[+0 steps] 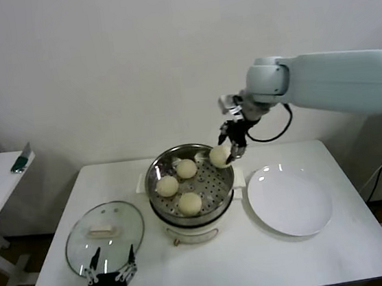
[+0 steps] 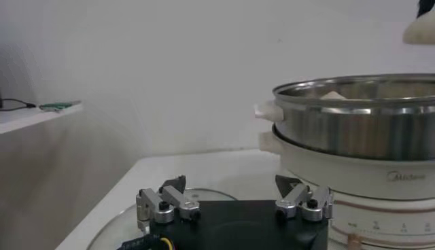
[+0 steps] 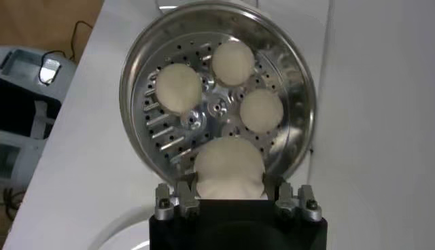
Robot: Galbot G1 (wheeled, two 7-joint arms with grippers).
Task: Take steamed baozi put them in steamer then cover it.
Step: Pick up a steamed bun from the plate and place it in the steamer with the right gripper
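My right hand grips a pale round dough bun above the right rim of the shiny perforated steel steamer at frame centre, where three buns lie. My left hand hangs open, lower left, beside the clear glass lid on the white desk.

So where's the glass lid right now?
In the head view the glass lid lies flat on the table's left side, beside the steamer, just beyond the left tool.
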